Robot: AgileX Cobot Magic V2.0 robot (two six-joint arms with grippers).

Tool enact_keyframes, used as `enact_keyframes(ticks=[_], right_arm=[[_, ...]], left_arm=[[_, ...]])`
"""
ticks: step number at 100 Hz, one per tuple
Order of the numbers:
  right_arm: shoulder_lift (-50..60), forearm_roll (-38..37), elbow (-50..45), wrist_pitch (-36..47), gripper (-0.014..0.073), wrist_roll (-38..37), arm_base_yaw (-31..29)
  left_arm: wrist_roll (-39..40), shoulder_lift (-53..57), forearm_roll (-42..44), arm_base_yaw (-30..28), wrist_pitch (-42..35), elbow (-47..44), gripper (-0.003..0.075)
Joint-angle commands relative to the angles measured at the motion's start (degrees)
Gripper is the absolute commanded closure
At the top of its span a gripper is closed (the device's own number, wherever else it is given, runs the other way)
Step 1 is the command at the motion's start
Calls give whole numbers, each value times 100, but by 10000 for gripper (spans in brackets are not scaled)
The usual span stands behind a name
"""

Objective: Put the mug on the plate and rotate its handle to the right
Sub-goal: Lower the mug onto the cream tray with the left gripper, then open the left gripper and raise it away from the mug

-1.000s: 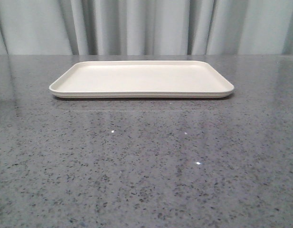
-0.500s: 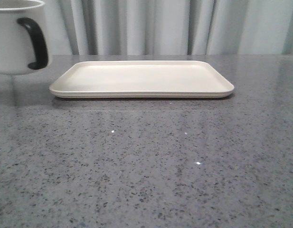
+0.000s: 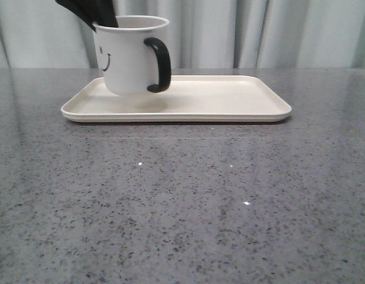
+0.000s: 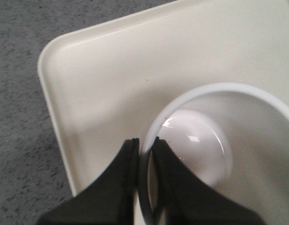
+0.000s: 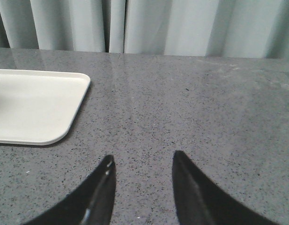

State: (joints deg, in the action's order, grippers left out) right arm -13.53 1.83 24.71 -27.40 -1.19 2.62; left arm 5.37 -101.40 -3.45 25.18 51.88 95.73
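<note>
Left gripper [image 4: 145, 157] pinches the mug [image 3: 130, 56] rim above the plate's [image 3: 229, 100] left end, handle [image 3: 158, 64] facing right; right gripper [image 5: 142, 164] spread, holding nothing.

**Room around the plate**

Mug [image 3: 130, 54] and left gripper [image 4: 145, 152], pinching its rim, fill the space over the plate's [image 3: 229, 100] left end. Handle [image 3: 159, 64] juts right. Plate's right half bare. Table [image 3: 182, 201] in front open; right gripper [image 5: 142, 164] over bare table.
</note>
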Motion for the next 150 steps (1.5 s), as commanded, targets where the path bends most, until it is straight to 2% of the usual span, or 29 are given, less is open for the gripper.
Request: enact_keyframes(ticks=[1,18,69,80,93,103,135,150], right_arm=[[-118,-7,213,464,287,20,10],[-118,-7,213,459,287,20,10],[-118,-12,213,418,287,20,10],[-118,-12,213,389,287,20,10],[-118,-12,213,389,287,20,10],[-118,-12,213,389,287,20,10],[-118,-126,217,471,287,83,10],[-174,-183,334,155,287,119,10]], left_arm=[[-7,66,-111,156,-227,395,739],[-7,-230,-83,356,-259,615,739],[-7,-381,-128,354,-450,612,733],[-7,-381,-225,354,-450,612,640],[-7,-381,-225,354,-450,612,426],[-7,-381,-225,354,-445,612,341],[-104,109,-213,344,-412,612,344],[-104,582,-86,344,-412,590,344]])
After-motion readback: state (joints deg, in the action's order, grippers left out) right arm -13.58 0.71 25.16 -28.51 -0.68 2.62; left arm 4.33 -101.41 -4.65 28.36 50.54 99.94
